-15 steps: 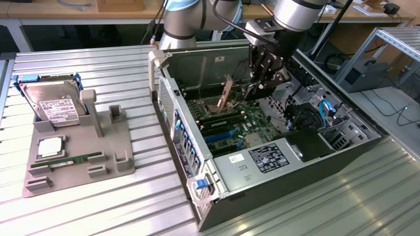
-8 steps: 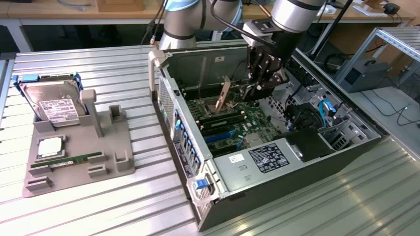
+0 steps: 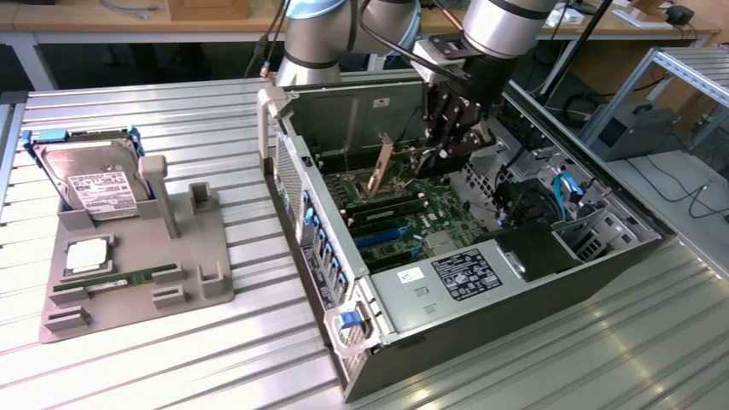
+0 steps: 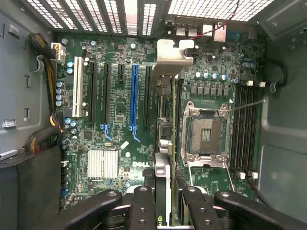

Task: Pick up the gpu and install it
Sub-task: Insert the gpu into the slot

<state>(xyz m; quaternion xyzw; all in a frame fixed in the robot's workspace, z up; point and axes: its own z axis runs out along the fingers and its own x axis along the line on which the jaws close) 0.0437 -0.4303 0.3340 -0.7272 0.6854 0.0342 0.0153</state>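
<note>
The gpu (image 4: 163, 120) shows edge-on in the wrist view as a thin dark card with its silver bracket (image 4: 173, 56) toward the case's vented rear wall. It stands on edge over the motherboard (image 4: 115, 139), between a black expansion slot (image 4: 146, 96) and the CPU socket (image 4: 205, 132). My gripper (image 4: 163, 194) is shut on the card, one finger on each face. In the exterior view the gripper (image 3: 433, 158) reaches down inside the open computer case (image 3: 341, 282), and the gpu (image 3: 378, 169) hangs tilted just above the board. Whether it sits in a slot I cannot tell.
A grey fixture (image 3: 171, 265) at the exterior view's left holds a hard drive (image 3: 97, 175), a CPU (image 3: 89, 256) and a green memory stick (image 3: 125, 279). Inside the case are a blue slot (image 4: 134, 98), a white heat sink (image 4: 102, 164), cables (image 4: 45, 86) and drive cages (image 3: 569, 222).
</note>
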